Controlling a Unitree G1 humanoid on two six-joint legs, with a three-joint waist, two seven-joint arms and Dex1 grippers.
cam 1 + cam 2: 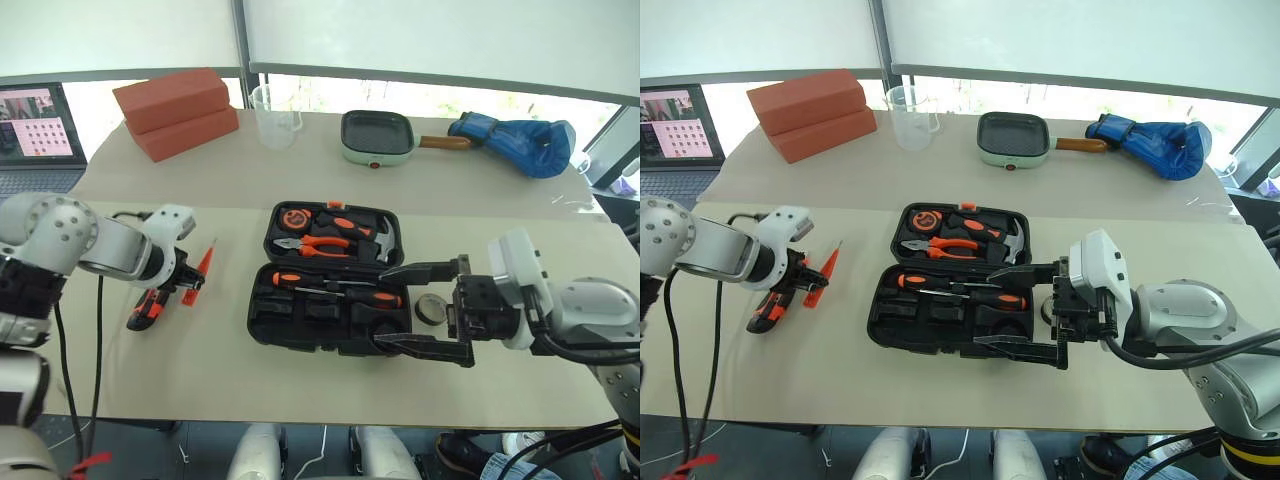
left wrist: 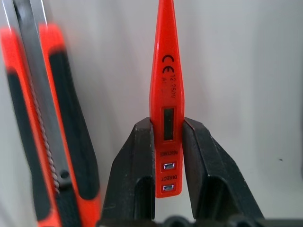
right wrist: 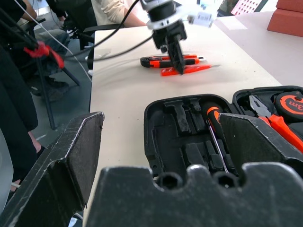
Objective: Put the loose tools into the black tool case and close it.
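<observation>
Beige tabletop: your left gripper pinches the slim orange tool at its butt. Carry it rightward to the open black tool case; your right gripper gapes empty beside it.

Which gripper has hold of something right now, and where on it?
The left gripper pinches the slim orange tester across its butt end, by the small window. The right gripper is open, holding nothing.

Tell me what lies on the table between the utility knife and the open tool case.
The slim orange tester, pinched in the left end effector, lies just beside the utility knife. From there to the tool case is bare tabletop, seen in both eye views.
</observation>
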